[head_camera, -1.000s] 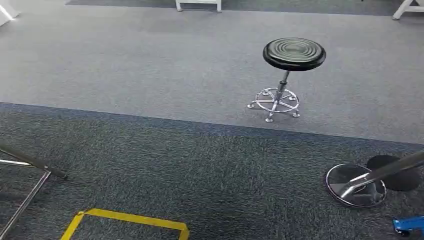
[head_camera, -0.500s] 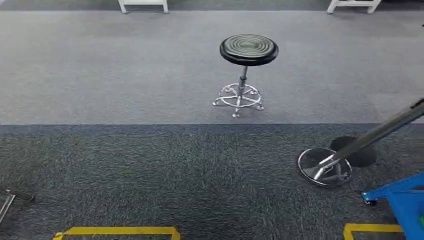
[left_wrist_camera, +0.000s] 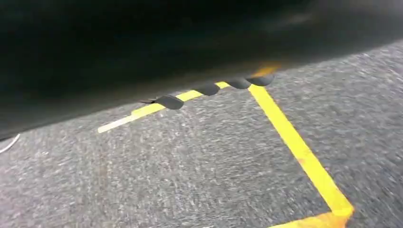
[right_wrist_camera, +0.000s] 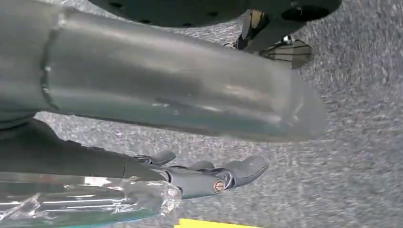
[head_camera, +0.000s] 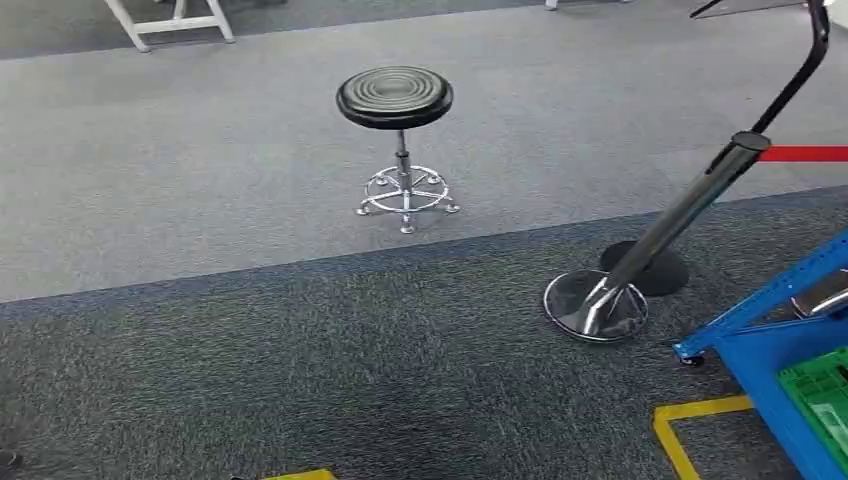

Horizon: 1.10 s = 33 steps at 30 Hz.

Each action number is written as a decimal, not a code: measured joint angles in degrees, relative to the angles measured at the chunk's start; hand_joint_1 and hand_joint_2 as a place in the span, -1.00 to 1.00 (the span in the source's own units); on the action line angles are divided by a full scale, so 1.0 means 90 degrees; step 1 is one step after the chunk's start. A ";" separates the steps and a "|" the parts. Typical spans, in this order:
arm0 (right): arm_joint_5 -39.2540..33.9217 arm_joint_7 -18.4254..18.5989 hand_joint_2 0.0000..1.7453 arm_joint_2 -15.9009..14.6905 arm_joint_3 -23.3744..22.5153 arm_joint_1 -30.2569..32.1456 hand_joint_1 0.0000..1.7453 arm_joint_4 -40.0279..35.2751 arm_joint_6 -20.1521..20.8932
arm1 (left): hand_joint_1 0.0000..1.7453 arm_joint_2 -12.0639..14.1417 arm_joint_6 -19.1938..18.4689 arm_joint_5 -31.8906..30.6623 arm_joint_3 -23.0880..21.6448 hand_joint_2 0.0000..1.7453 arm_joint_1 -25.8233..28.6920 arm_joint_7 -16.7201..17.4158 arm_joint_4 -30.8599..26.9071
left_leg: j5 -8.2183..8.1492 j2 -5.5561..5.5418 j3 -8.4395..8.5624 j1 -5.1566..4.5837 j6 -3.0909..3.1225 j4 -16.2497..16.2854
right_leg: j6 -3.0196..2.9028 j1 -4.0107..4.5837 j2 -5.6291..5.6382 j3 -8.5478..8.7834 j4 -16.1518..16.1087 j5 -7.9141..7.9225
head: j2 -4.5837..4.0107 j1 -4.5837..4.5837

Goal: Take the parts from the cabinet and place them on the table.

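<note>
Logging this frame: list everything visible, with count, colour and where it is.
stool: one, black seat, chrome base, on the light grey carpet.
barrier post: one, chrome, red belt, right of the stool.
rack: one, blue, far right.
crate: one, green, at the rack, lower right corner.
floor tape: yellow lines, on the dark carpet.
wrap: one, clear plastic, beside the right hand.
left hand: dark fingertips, above the tape.
right hand: grey thumb, dark fingers, holds nothing.
</note>
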 joint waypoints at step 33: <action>0.0012 0.0058 -1.00 0.0017 -0.0102 -0.0003 -1.00 0.0007 -0.0022 | -1.00 -0.0007 0.0032 0.0058 0.0214 -1.00 -0.0030 -0.0160 0.0000 | 0.0682 -0.0075 0.0249 -0.0025 0.0153 -0.0731 | -0.0061 0.0104 0.0258 -0.0025 0.0048 -0.0008 | 0.0000 -0.0005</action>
